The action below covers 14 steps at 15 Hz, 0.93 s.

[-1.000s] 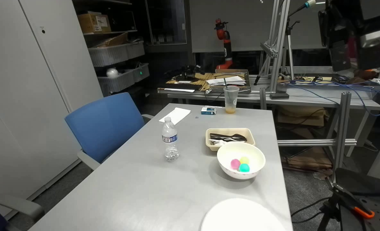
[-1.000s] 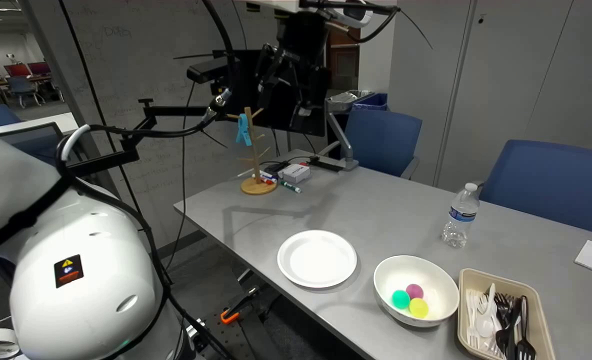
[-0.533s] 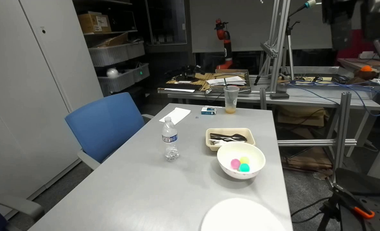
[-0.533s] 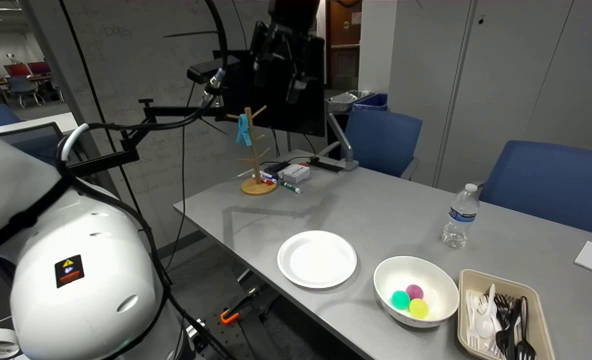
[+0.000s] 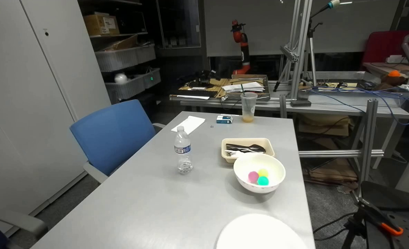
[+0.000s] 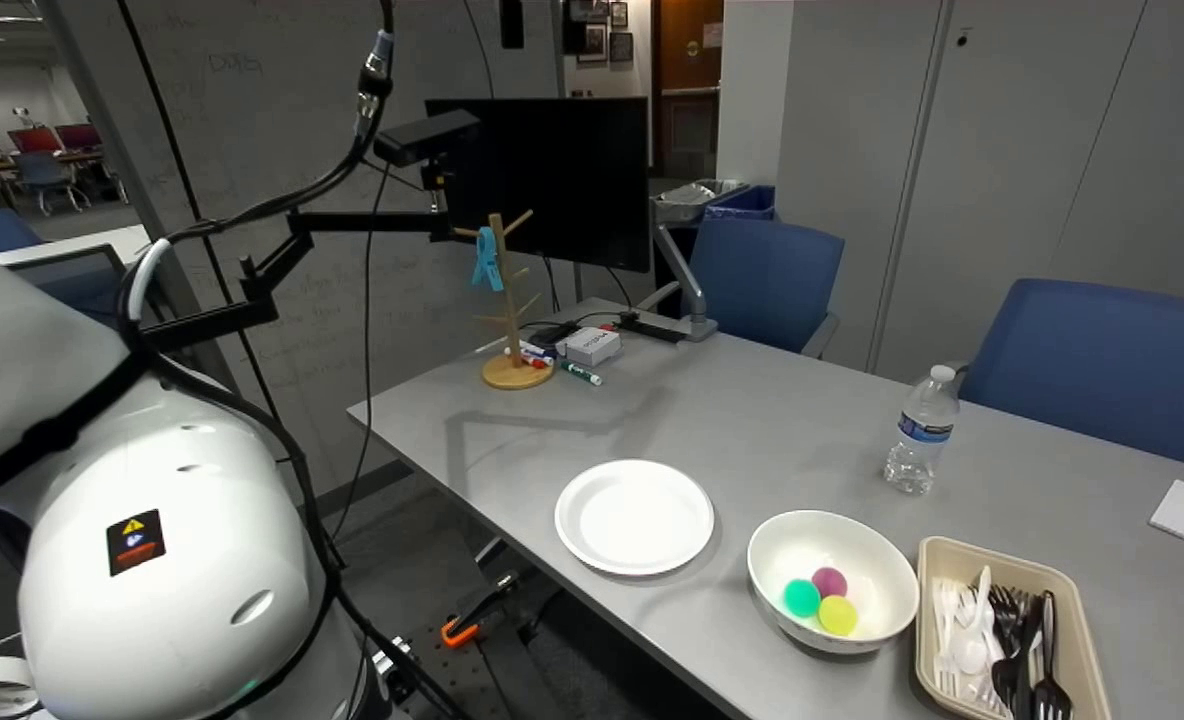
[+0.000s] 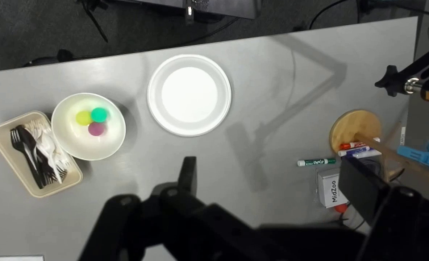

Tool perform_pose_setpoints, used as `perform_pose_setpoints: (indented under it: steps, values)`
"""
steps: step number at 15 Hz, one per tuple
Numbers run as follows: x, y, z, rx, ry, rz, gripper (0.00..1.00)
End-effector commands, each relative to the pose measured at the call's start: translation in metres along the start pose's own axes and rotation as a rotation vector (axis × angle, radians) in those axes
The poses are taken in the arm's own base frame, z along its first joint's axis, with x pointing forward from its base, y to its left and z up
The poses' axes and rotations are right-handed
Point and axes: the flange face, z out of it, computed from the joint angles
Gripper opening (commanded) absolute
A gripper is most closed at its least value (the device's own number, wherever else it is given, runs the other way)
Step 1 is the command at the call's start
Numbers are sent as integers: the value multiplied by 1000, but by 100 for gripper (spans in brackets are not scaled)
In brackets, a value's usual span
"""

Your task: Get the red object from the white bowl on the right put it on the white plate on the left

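Observation:
The red object, a small pinkish-magenta ball [image 5: 253,176] [image 6: 829,582] [image 7: 96,129], lies inside the white bowl [image 5: 243,165] [image 6: 787,540] [image 7: 86,146], touching a green ball [image 7: 99,115] and a yellow ball [image 7: 83,118]. The flat white plate [image 5: 259,231] [image 6: 634,518] [image 7: 189,95] is bare and lies beside the bowl. My gripper [image 7: 277,177] shows in the wrist view, high above the table with its fingers wide apart and nothing between them. It is out of frame in the first exterior view, and only its fingertips show at the top edge of the second.
A beige tray of cutlery [image 6: 1062,590] [image 7: 6,145] stands against the bowl's far side. A water bottle [image 5: 183,152] [image 6: 922,430] stands nearby. A wooden stand [image 6: 517,372] [image 7: 355,123], markers, a white box [image 6: 590,346] [image 7: 332,188] and a monitor [image 6: 552,180] are at the other end.
My gripper has risen out of the first exterior view and almost out of the second, where it showed near the top before. The arm's cable has shifted upward. The bowl, balls and plate have not moved.

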Motion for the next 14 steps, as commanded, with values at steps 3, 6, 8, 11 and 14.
perform_pose_setpoints:
  steps: [3, 6, 8, 11, 14]
  values:
    - [7, 2, 4, -2, -15, 5, 100]
    - [22, 18, 21, -37, 16, 63, 100]
    - [38, 44, 51, -78, 32, 131, 100]
    - [59, 87, 102, -113, 66, 230, 100]
    - [74, 135, 156, -119, 51, 342, 100]
